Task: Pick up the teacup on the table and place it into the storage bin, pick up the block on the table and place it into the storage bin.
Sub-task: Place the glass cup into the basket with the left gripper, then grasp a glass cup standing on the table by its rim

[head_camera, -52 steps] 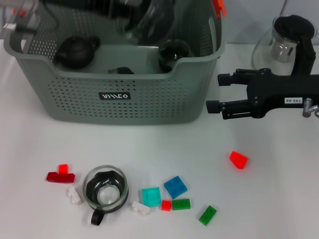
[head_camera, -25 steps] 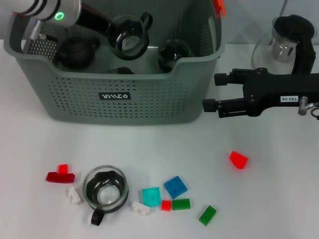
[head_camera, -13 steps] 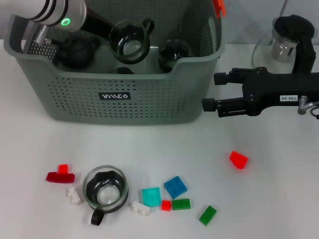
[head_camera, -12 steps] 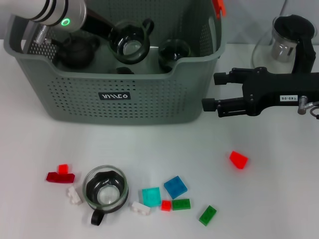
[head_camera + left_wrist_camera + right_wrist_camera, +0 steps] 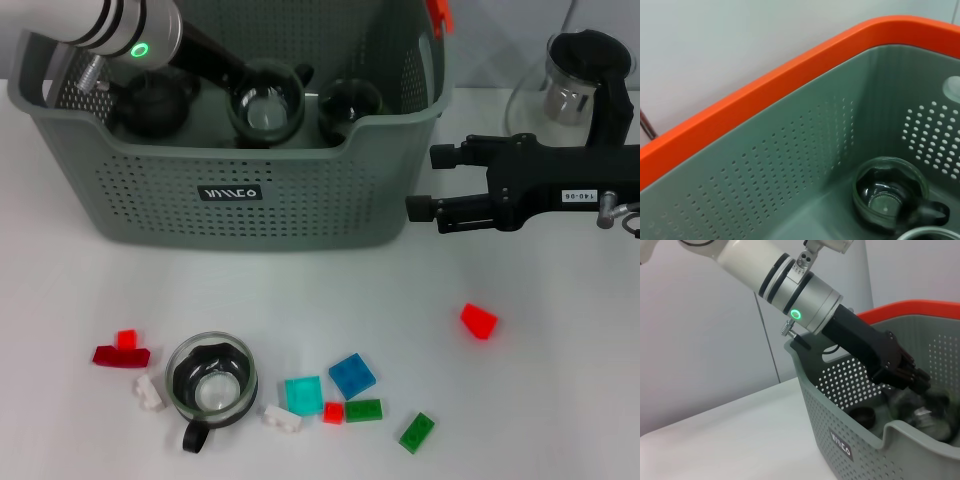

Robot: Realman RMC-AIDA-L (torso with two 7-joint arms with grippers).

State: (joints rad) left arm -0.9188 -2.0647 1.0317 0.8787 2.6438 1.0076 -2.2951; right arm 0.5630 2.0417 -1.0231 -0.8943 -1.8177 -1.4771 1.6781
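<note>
Teacup (image 5: 264,108) held by left claw (image 5: 240,90) inside storage bin (image 5: 300,190)

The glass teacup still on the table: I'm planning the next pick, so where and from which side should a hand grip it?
Grip the teacup by its rim, from straight above. It stands upright, mouth open; its dark handle points toward the robot.
</note>
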